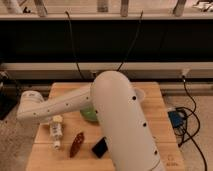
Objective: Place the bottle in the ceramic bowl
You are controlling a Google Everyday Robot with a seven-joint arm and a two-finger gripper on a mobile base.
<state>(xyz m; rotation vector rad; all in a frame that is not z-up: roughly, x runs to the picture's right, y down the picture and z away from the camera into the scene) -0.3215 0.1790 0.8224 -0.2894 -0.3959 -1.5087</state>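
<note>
Bottle (56, 132) lies on the table (152, 102) left of the green ceramic bowl (89, 116), task undone; the hand (48, 121) hangs just beside the bottle, grip impossible to tell.

Table (167, 117) bears bottle (56, 134), ceramic bowl (88, 115), brown object (76, 144), black rectangle (100, 147); tool (50, 121) near bottle
</note>
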